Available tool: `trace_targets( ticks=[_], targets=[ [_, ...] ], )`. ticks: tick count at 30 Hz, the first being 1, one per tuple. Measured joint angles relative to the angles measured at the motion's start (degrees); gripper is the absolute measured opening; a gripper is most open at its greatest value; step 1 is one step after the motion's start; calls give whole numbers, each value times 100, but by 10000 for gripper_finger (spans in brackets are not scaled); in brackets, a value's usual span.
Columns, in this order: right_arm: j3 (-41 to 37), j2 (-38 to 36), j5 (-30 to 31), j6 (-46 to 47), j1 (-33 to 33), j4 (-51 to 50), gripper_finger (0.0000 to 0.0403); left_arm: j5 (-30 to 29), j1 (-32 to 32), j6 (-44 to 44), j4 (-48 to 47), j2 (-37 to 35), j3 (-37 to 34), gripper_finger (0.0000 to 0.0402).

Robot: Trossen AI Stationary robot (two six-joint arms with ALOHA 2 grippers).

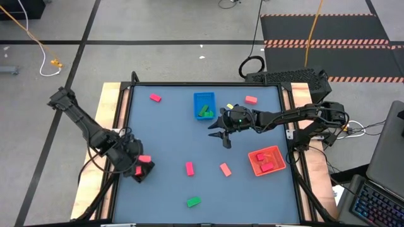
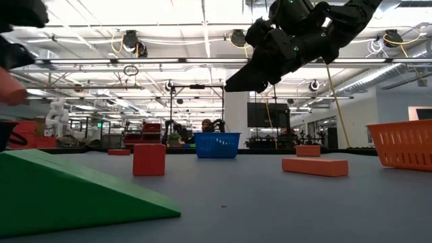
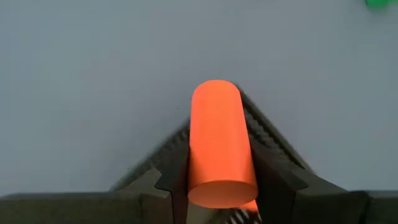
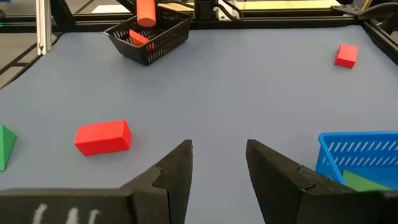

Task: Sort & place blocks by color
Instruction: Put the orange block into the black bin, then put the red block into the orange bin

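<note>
Currently, left to right across the high view:

Left gripper (image 1: 137, 165): lower left of the frame, fingers closed on a salmon cylinder (image 3: 217, 149), over the black tray (image 1: 146, 168) at the table's left edge.

Step in hand: I judge this a drop-off; the cylinder hangs above the black tray, which already holds a salmon piece (image 4: 138, 38).

Next move: opening the fingers once the cylinder sits squarely over the tray, not its rim.

Loose blocks: pink ones at upper left (image 1: 154, 98), centre (image 1: 189, 168), right of centre (image 1: 225, 169) and upper right (image 1: 251, 99); a green block (image 1: 193, 202) at bottom centre.

Blue tray (image 1: 204, 104): upper centre, green pieces inside.

Right gripper (image 1: 222, 135): centre, just right of the blue tray, fingers parted and empty, raised off the table.

Red tray (image 1: 266, 161): lower right, pink blocks inside.
</note>
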Motion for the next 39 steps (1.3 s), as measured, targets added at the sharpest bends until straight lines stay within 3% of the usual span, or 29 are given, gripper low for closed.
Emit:
trace_targets(
  ticks=[10,18,22,26,31,39],
  targets=[
    [0,0,-5,2,0,2,144,630,-372,-791,-725,1,0,135],
    [0,0,-5,2,0,4,144,545,-366,-960,-711,2,0,336],
    [0,0,-5,2,0,62,144,335,-195,-810,-580,1,0,389],
    [0,0,-5,1,0,157,144,-67,123,138,22,2,0,389],
    [0,0,2,-86,-11,210,144,-1085,574,1921,1525,7,0,359],
    [2,0,615,-173,-27,435,144,-1219,1264,4193,2854,656,4,327]
  ],
)
